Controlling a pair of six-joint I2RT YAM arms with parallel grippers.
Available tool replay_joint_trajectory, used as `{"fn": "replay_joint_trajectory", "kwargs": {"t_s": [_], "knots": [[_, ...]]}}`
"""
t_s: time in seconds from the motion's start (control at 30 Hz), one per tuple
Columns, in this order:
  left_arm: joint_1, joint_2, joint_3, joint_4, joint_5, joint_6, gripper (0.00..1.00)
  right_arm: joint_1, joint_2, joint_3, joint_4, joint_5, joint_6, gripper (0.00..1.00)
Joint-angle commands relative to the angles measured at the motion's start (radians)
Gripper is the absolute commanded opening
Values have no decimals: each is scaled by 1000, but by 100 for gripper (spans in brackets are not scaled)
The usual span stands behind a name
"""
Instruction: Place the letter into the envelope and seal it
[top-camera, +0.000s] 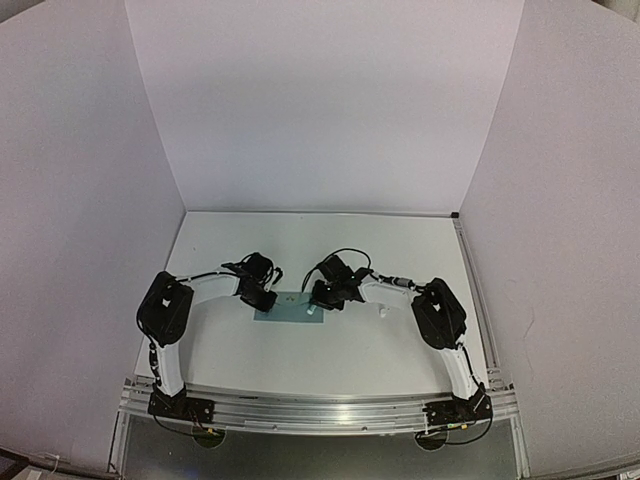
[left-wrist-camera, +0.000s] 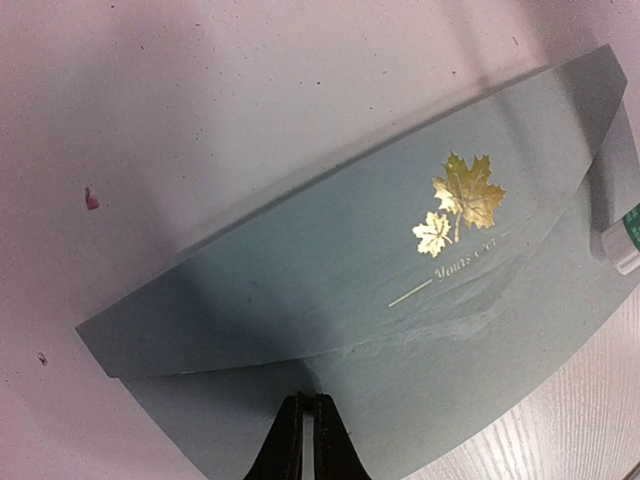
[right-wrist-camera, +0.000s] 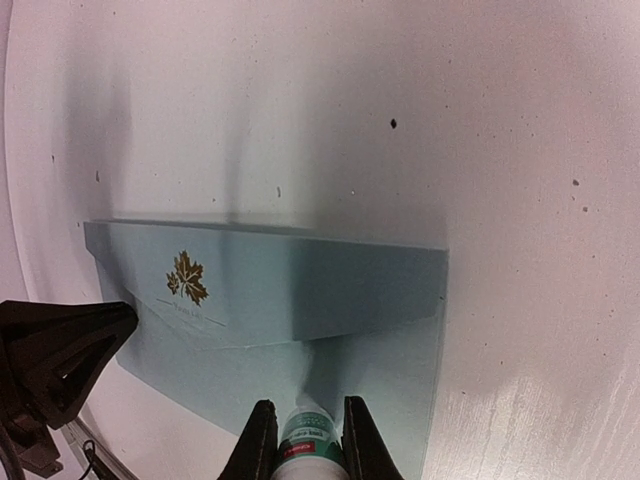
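The teal envelope (top-camera: 290, 306) lies flat on the white table between the two arms. Its flap (left-wrist-camera: 330, 260), which carries a gold maple-leaf print (left-wrist-camera: 462, 200), is folded down over the body. My left gripper (left-wrist-camera: 308, 400) is shut, its tips resting on the envelope just below the flap's edge. My right gripper (right-wrist-camera: 305, 415) is shut on a white glue stick (right-wrist-camera: 306, 438) with a green label, whose tip points at the envelope (right-wrist-camera: 260, 290) near the flap edge. The letter is hidden from every view.
White walls (top-camera: 320, 110) enclose the table at the back and on both sides. A metal rail (top-camera: 320, 410) runs along the near edge by the arm bases. A small red speck (left-wrist-camera: 90, 200) marks the table left of the envelope.
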Motion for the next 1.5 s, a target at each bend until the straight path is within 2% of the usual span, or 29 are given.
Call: {"fn": "replay_joint_trajectory", "kwargs": {"t_s": [0.0,0.3,0.5,0.6,0.8,0.9,1.03,1.13,1.17,1.3,1.47], "knots": [[6,-51,-2,-28,14,-8,6,-2,72,-8,-110,38,-37,0],[6,-70,107,-62,49,30,11,-8,26,49,-109,-13,-50,0],[8,-97,182,-133,117,40,16,-18,-62,72,-112,-29,-60,0],[15,-149,205,-192,200,85,23,-20,-140,63,-112,-61,-79,0],[73,-312,257,-418,440,325,41,-20,-323,75,-112,-120,-208,0],[75,-443,222,-418,479,417,51,-16,-409,88,-107,-111,-227,0],[73,-655,98,-173,488,502,59,14,-483,142,-89,-95,-218,0],[51,-797,-18,77,418,581,66,49,-516,180,-60,-81,-210,0],[21,-824,-47,151,376,644,66,61,-526,182,-41,-70,-198,0],[-168,-880,-134,404,33,931,68,106,-591,100,141,8,-84,0],[-282,-841,-198,661,-165,1230,71,157,-619,68,230,121,8,0]]}}
